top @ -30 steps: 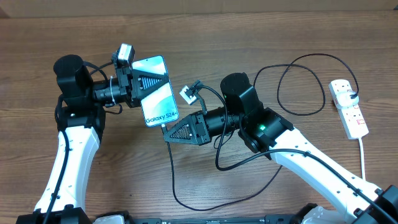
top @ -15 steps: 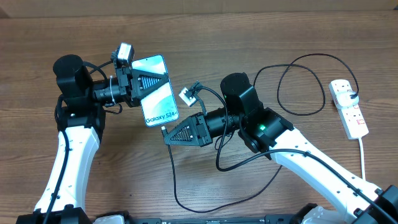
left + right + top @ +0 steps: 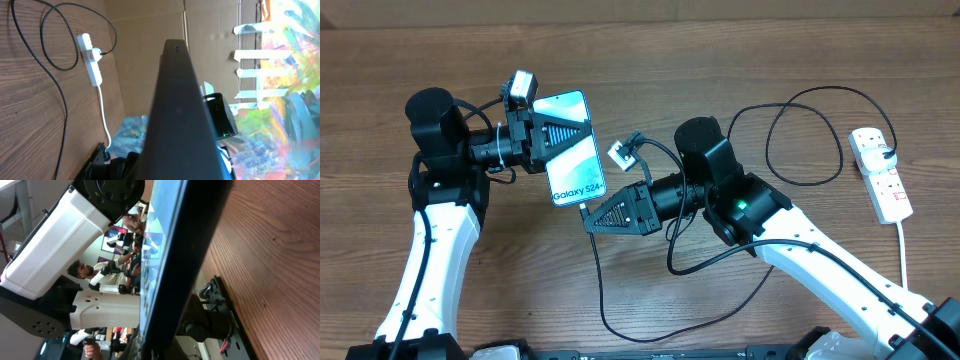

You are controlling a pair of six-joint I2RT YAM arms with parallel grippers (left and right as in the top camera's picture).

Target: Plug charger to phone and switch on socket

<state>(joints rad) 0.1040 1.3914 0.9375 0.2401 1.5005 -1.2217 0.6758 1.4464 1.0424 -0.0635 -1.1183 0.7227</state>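
Left pincer [image 3: 558, 132] is clamped tight on the top half of the phone [image 3: 575, 165], holding it up off the tabletop [image 3: 720, 60] and tilted, screen up, with the "Galaxy S24" end pointing down toward the other arm. Over the last second almost nothing moved. The phone's lower end drifted a hair left and down, and that's it. From the left wrist you only get the phone's dark edge, so that's no help on the port. Right pincer [image 3: 586, 214] hasn't shifted. It's closed on the connector end of the charger [image 3: 597, 285] and sits right at the phone's bottom short edge. The thin cable drops away from it, loops across the tabletop and runs off right. My read is they're in the fine-alignment part of the plug-in, nudging the port onto the tip rather than driving the tip in. I can't tell from any view whether the connector is actually seated. The right wrist view is just the phone edge, close up. Far right, the socket [image 3: 882, 175] lies flat near the tabletop's edge, well apart from both arms, with the white plug [image 3: 890, 153] in it. Nothing is near it, so the switch-on step isn't done yet, and whether it's live I can't tell.
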